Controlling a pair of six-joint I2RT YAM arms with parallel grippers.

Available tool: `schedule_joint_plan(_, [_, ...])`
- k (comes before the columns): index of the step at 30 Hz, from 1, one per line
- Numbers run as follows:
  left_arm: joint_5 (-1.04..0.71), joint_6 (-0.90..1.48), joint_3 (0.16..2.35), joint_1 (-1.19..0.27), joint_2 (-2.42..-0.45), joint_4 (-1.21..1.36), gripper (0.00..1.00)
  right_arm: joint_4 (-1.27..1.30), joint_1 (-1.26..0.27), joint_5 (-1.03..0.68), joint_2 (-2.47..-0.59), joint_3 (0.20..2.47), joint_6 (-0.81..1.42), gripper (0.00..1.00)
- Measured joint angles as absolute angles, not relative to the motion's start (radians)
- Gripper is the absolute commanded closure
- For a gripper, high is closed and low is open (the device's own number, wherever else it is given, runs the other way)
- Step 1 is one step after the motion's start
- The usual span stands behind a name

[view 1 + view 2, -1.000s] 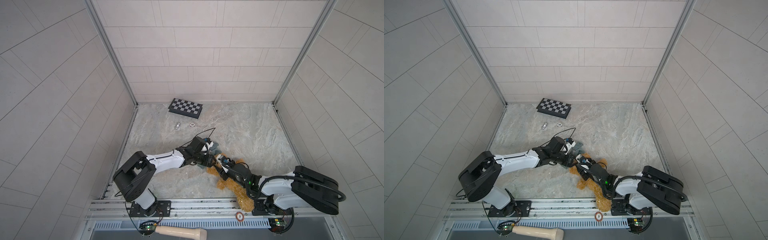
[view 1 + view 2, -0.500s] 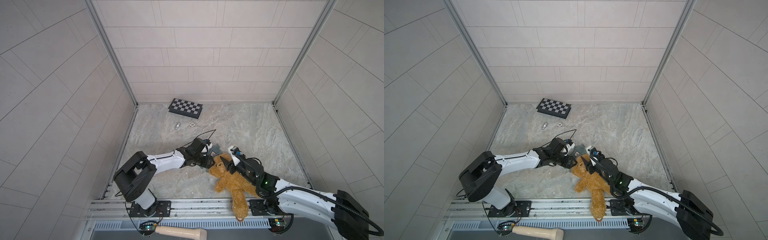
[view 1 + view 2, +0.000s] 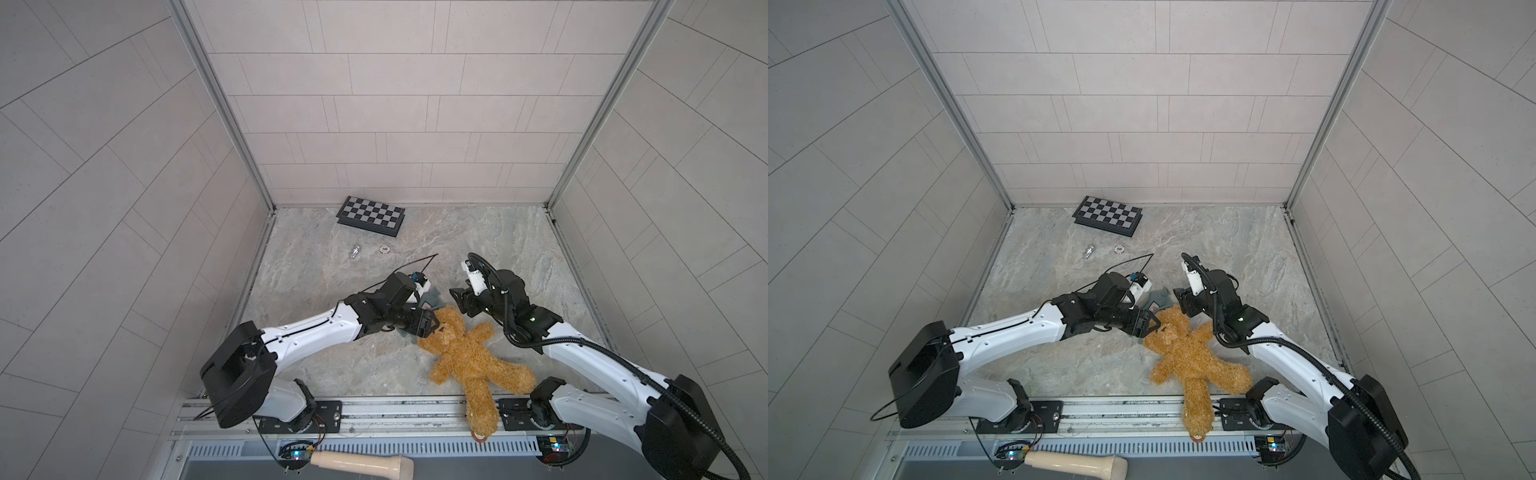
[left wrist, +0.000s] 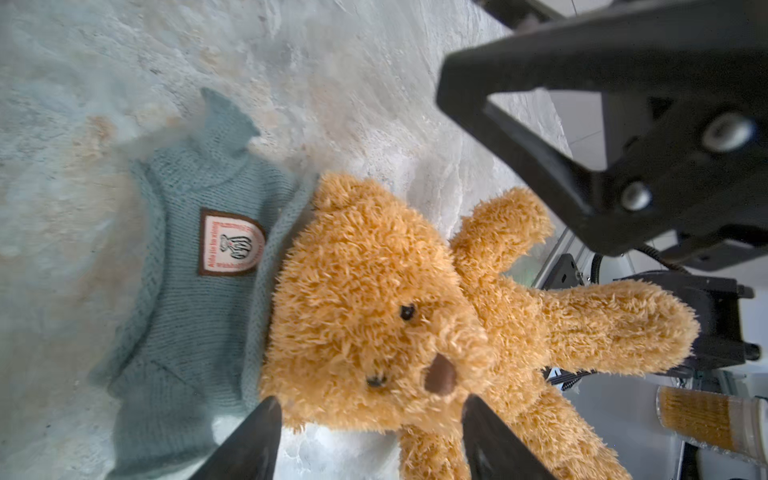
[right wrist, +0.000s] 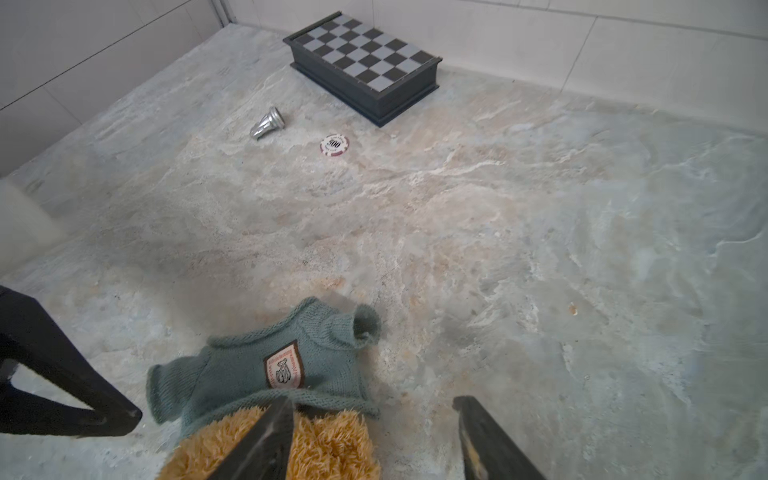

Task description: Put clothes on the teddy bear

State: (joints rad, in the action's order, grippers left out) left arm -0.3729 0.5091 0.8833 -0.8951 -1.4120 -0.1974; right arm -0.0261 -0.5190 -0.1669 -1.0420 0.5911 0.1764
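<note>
Plainly undressed, the teddy bear [image 3: 465,353] lies face-up at the near edge of the desk [image 3: 353,374], head touching the flat green sweater [image 4: 199,291]. Both the left pincer [image 4: 370,413] and right pincer [image 5: 372,403] stand apart, holding nothing. Next, I judge: lift the hem over the head. Marbled surface, tiled walls.

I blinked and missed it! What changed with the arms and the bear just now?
The right gripper drew back from over the bear, away to the right, and is open and empty. The left gripper opened wider at the bear's head. The bear shifted, its legs moving; the chessboard stayed put.
</note>
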Motion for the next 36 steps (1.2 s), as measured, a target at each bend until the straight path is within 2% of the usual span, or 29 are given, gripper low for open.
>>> schedule_joint_plan(5, [-0.373,0.515,0.913,-0.849,-1.409,-0.276,0.45,-0.095,-0.5,-0.256,-0.944,0.543,0.221,0.29])
schedule_joint_plan(11, [-0.358,0.433,1.116,-0.799,-1.543,-0.433,0.5,-0.181,-0.496,-0.294,-0.851,0.517,0.259,0.26])
schedule_joint_plan(17, [-0.349,0.363,1.323,-0.8,-1.71,-0.552,0.49,-0.246,-0.497,-0.337,-0.745,0.467,0.294,0.25])
schedule_joint_plan(23, [-0.297,0.313,1.449,-0.812,-1.872,-0.651,0.43,-0.317,-0.518,-0.316,-0.641,0.437,0.358,0.22])
schedule_joint_plan(26, [-0.254,0.29,1.482,-0.822,-1.934,-0.698,0.43,-0.318,-0.538,-0.31,-0.665,0.433,0.375,0.21])
schedule_joint_plan(31, [-0.2,0.266,1.499,-0.839,-2.003,-0.729,0.49,-0.249,-0.615,-0.302,-0.835,0.433,0.374,0.21])
schedule_joint_plan(36, [-0.186,0.253,1.499,-0.845,-2.036,-0.727,0.67,-0.117,-0.707,-0.287,-1.031,0.439,0.373,0.23])
